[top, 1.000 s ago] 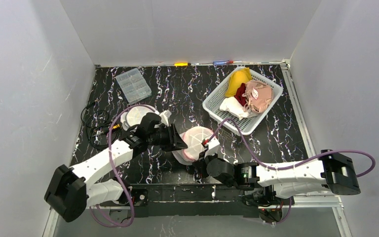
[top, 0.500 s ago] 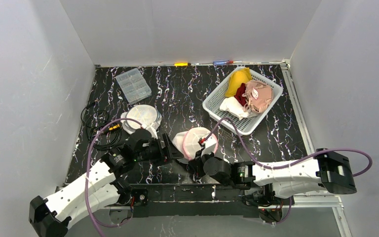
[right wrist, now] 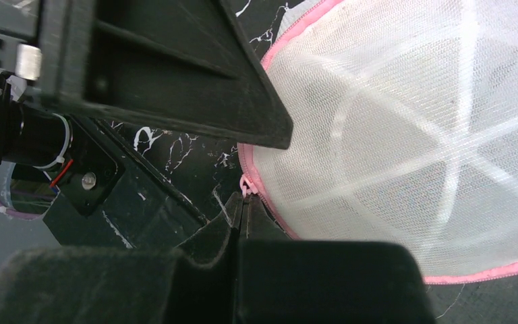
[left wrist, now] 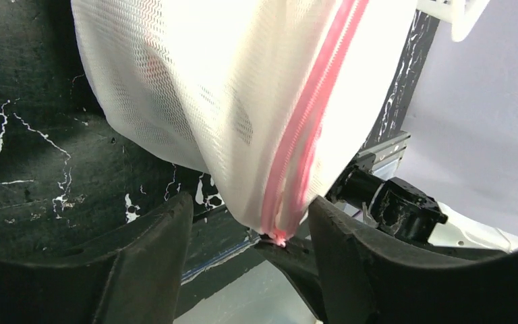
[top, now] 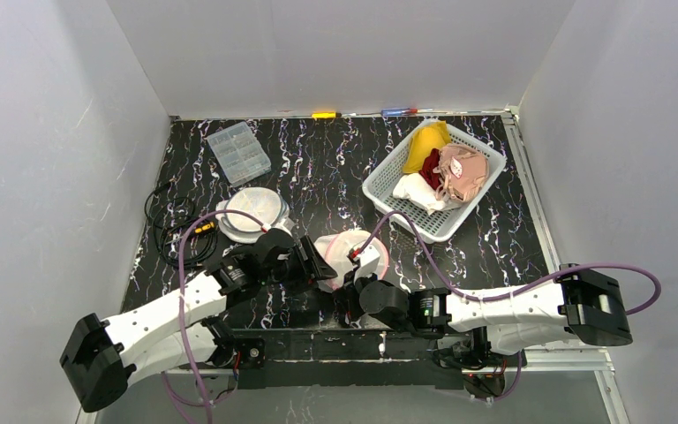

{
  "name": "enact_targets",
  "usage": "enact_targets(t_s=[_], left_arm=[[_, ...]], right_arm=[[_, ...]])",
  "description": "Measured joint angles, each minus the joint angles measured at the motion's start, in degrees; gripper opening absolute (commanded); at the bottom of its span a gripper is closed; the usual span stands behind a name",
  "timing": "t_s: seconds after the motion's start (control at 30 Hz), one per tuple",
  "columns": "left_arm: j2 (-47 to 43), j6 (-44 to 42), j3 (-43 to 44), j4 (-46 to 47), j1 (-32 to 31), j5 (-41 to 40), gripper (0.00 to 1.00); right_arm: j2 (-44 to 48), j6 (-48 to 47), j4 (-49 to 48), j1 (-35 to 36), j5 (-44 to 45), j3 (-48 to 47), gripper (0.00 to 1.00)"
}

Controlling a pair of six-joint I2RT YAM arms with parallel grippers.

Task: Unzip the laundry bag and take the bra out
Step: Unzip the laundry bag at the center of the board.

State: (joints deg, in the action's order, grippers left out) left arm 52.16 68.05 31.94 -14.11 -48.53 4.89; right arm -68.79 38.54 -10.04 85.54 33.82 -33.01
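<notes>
Where the overhead view looks down on the black marbled table (top: 318,168), item one is the laundry bag (top: 353,252), a round white mesh pouch with pink trim, near the front edge between the two arms. Left gripper (top: 325,268): at the bag's left side, jaws apart. Right gripper (top: 350,284): at the bag's near edge, clenched. Also listed: a white basket (top: 403,215) of mixed clothes at the right rear; a clear compartment box (top: 239,152) at the left rear; a second round mesh pouch (top: 252,210) lying flat behind the left gripper; black cables (top: 172,231) by the left edge. Left wrist view: the laundry bag fills the upper frame, its pink zipper (left wrist: 310,128) running down to the corner nearest the camera. The left gripper's two fingers (left wrist: 155,263) stand either side of that corner, released and grasping nothing. A reddish patch shows faintly through the mesh, too blurred to identify as the bra. Right wrist view: the right gripper is pinched tight on the pink zipper pull (right wrist: 245,185) at the bag's rim. White mesh fills the right of the frame. One finger of the left gripper crosses the upper left, its tip just beside the pink trim.
</notes>
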Motion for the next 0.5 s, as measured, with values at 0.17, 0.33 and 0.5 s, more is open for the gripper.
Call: enact_targets(t_s=[0.17, 0.33, 0.5], left_arm=[[2.5, 0.7, 0.0, 2.6, -0.2, -0.4, 0.28], [2.6, 0.9, -0.1, 4.7, -0.3, -1.4, 0.07], [2.6, 0.8, -0.1, 4.9, -0.4, -1.7, 0.0]], right_arm=[[0.0, -0.2, 0.0, 0.0, -0.1, -0.2, 0.01], [0.1, -0.2, 0.0, 0.0, -0.2, -0.2, 0.01], [0.7, -0.2, 0.8, 0.0, -0.2, -0.2, 0.01]])
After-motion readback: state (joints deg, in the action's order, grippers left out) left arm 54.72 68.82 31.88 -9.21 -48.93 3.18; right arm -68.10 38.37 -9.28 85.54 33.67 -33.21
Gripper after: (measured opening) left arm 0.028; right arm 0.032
